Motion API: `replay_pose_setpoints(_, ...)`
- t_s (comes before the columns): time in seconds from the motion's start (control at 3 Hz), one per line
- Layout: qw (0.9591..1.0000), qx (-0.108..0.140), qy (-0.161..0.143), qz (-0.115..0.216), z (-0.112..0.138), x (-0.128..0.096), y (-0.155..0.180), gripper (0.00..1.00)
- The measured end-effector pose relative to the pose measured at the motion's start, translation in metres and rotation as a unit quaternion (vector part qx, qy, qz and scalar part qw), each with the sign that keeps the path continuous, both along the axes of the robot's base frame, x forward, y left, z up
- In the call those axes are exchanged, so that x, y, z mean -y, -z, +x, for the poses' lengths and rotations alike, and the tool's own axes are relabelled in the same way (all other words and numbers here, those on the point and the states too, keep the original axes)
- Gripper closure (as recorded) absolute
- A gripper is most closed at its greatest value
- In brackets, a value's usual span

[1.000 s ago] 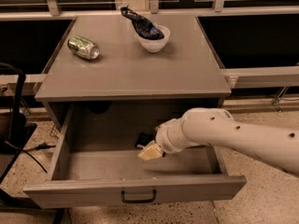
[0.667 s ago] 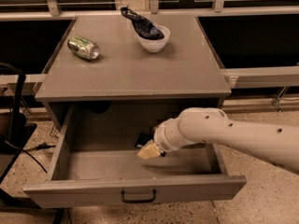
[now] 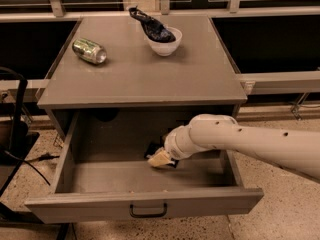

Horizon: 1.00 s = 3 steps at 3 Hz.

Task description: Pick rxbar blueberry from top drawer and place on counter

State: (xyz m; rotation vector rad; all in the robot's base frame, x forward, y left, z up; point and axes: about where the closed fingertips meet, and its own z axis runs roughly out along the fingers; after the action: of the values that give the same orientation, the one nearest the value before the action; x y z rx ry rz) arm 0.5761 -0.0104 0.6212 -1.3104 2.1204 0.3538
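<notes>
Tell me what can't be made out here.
All in the camera view:
rxbar blueberry: mostly behind the gripper, low inside the top drawer; held or not, unclear.
Drawer's back: shadowed under the counter.
Label on the can: too small.
The arm: cut off at right edge.

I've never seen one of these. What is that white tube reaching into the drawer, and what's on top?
The white tube is a robot's arm, stretching in from the right. At its tip is the gripper, its grasping hand, down inside the open top drawer. A small dark bar lies right by it; whether it is gripped cannot be seen. There is one picture only, looking down on the cabinet from its front. On the grey counter lie a green can on its side and a white bowl with a dark bag in it.
</notes>
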Motion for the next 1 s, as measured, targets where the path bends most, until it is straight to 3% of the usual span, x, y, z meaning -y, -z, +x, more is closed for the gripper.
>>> replay_pose_setpoints(0.67,0.9999,-0.003,-0.005,-0.010,0.0039,0.0097,0.0143,0.41)
replay_pose_setpoints(1.0,0.9999,-0.004,-0.006,-0.013,0.0036,0.0122,0.0169,0.51)
